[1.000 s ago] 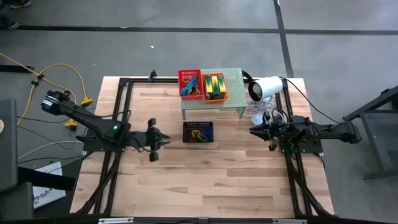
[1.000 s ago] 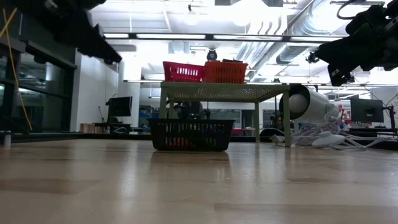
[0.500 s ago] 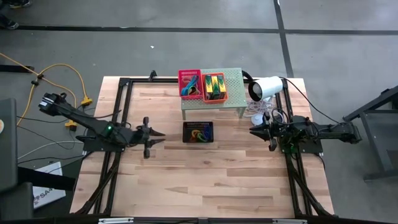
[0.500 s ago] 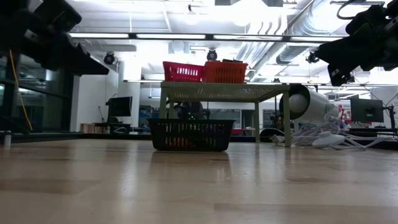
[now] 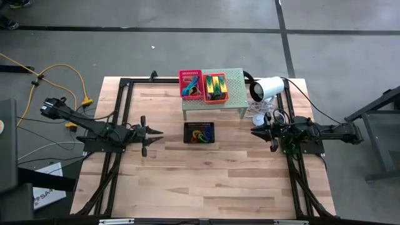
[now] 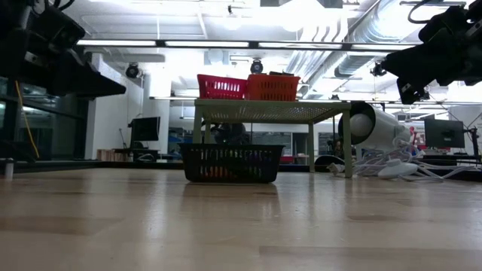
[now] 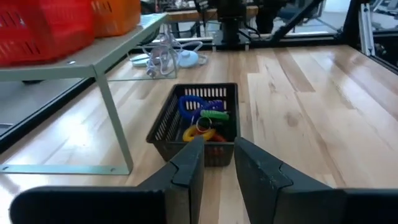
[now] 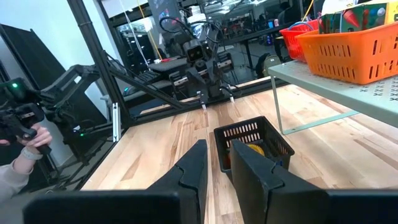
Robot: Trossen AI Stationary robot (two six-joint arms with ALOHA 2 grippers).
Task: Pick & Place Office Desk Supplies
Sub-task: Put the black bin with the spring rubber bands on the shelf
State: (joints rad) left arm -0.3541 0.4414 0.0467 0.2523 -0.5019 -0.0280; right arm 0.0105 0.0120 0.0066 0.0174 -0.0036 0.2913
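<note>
Now we judge sorting nearly done: loops (image 7: 202, 118) lie in the black basket (image 5: 199, 132) at table centre; wedge pieces (image 5: 217, 87) at twelve. Left gripper (image 5: 152, 132) at nine and right gripper (image 5: 257, 132) at three, both narrow, empty; next, retreat.

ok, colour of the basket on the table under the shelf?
Black basket, clearest in the left wrist view.

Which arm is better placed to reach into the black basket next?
Probably left. The left gripper points straight at the black basket, empty, fingers slightly apart. The right gripper sits farther off, beside the shelf leg.
</note>
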